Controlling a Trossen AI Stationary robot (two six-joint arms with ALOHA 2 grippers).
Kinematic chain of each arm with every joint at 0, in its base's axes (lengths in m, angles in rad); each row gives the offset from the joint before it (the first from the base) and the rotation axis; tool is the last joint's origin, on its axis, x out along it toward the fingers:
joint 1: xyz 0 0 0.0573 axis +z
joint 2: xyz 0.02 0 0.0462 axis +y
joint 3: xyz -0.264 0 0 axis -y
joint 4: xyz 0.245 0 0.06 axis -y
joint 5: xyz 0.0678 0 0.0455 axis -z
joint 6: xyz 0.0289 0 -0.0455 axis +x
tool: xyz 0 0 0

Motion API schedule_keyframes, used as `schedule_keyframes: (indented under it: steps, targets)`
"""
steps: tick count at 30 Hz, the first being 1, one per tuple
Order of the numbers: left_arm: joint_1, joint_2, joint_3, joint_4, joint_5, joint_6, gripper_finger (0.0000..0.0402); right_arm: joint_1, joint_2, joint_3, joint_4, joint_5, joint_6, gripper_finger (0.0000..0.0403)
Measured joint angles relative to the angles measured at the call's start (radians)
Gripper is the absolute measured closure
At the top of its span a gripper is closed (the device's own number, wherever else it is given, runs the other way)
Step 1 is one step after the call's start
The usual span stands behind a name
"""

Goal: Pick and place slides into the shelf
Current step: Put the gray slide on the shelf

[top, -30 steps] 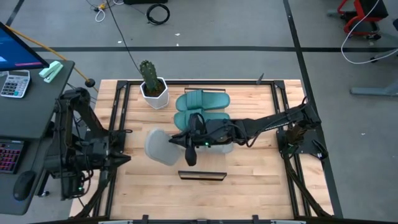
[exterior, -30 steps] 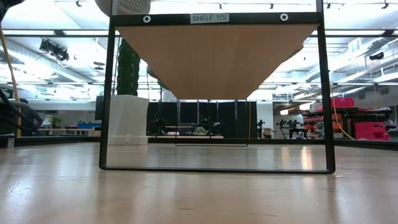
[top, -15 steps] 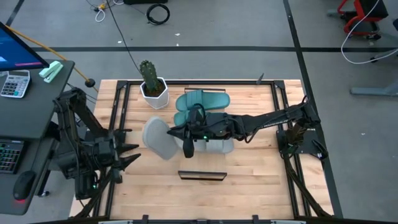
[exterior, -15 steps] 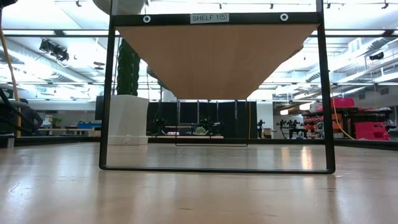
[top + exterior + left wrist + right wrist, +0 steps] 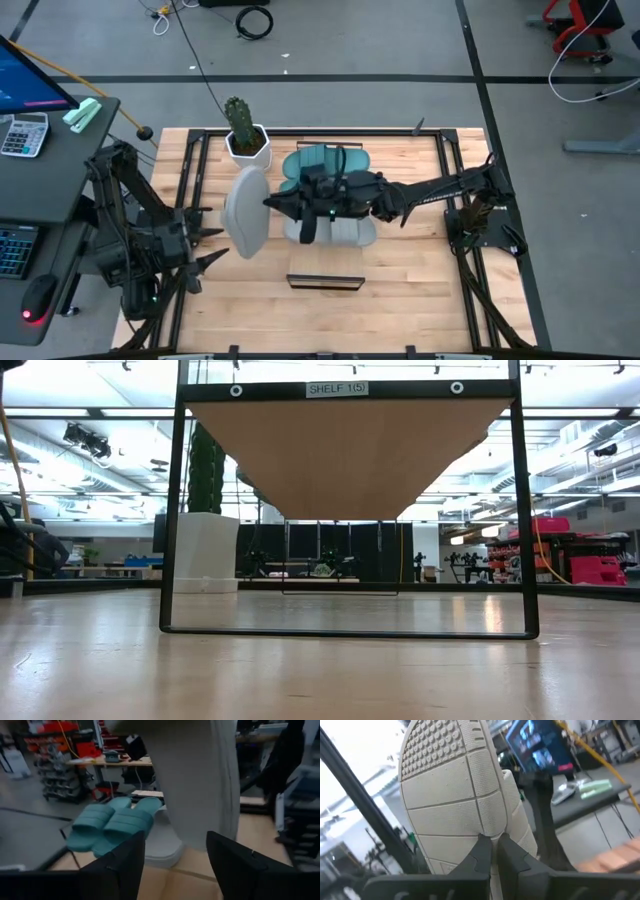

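The right end effector [image 5: 272, 203], near the centre of the desk [image 5: 400, 270], is clamped on the edge of a light grey slide [image 5: 245, 212], holding it aloft. The other grey slide [image 5: 345, 232] and two teal slides [image 5: 325, 160] lie together toward twelve o'clock, atop the shelf [image 5: 345, 450]. At nine o'clock, the left end effector [image 5: 200, 248] hangs open, empty.
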State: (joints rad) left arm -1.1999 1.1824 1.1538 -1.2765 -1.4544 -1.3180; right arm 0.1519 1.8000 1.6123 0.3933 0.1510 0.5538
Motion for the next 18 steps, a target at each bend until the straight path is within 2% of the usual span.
schedule_keyframes:
  steps: [10,14,18]
  targets:
    - [0.084,0.002,0.000,0.162,-0.002,0.369,0.0183,-0.041,-0.004,0.000,0.106,0.031,-0.007,0.0390]
    - [0.108,0.002,0.000,0.209,-0.006,0.445,0.0188,-0.055,-0.006,0.000,0.121,0.037,-0.013,0.0390]
    - [0.130,0.002,0.000,0.210,-0.062,0.453,0.0202,-0.061,-0.006,0.000,0.147,0.037,0.002,0.0390]
